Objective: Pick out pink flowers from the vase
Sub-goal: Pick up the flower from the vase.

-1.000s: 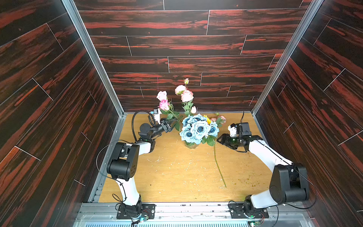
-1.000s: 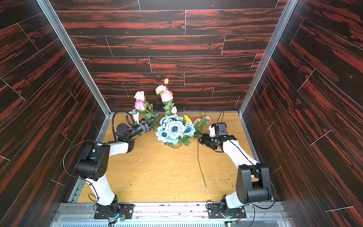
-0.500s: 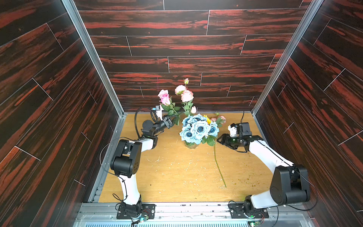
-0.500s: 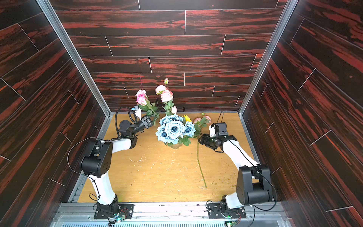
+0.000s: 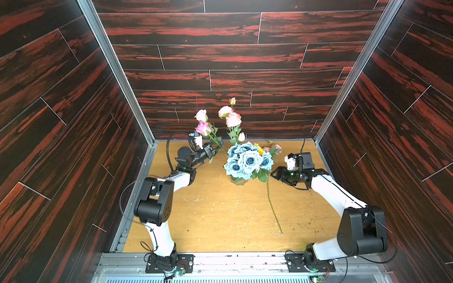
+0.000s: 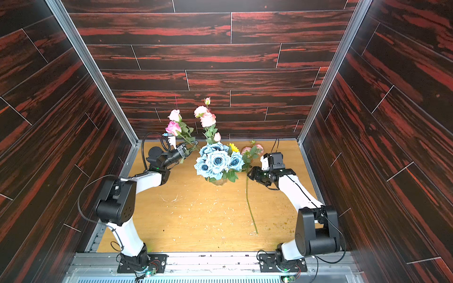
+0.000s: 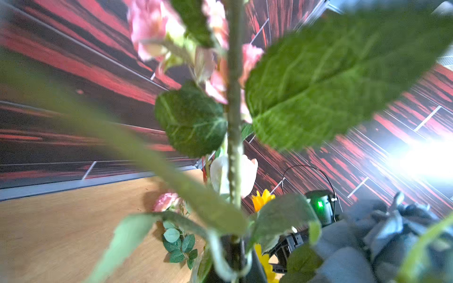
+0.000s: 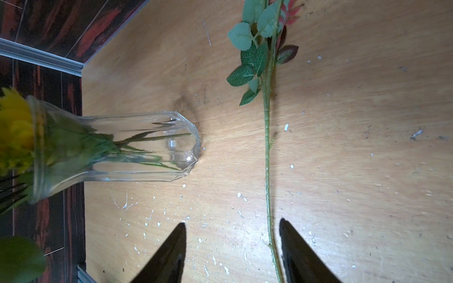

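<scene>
Clamping pink rose stem [image 5: 216, 141] in left tool [image 5: 209, 150], at 10 o'clock from vase [image 5: 237, 182], clear of it. Hovering with right tool [image 5: 275, 174] released, at 3 o'clock from vase, over loose pink flower [image 8: 267, 147] flat on tabletop [image 5: 220, 215]. Tall pink blooms [image 5: 233, 119] at vase's 12 o'clock, behind blue roses [image 5: 248, 160].

the pink flowers [image 5: 233, 119] are pale pink, one rose [image 5: 203, 128] brighter pink; the tiny top bud [image 5: 232, 100] looks pink too, i think. the rose bunch [image 5: 250, 160] is light blue, the sunflower [image 6: 234, 147] yellow, the vase [image 8: 137, 147] clear. the table [image 5: 220, 215] is light brown; the walls [image 5: 220, 56] dark with red streaks.
</scene>
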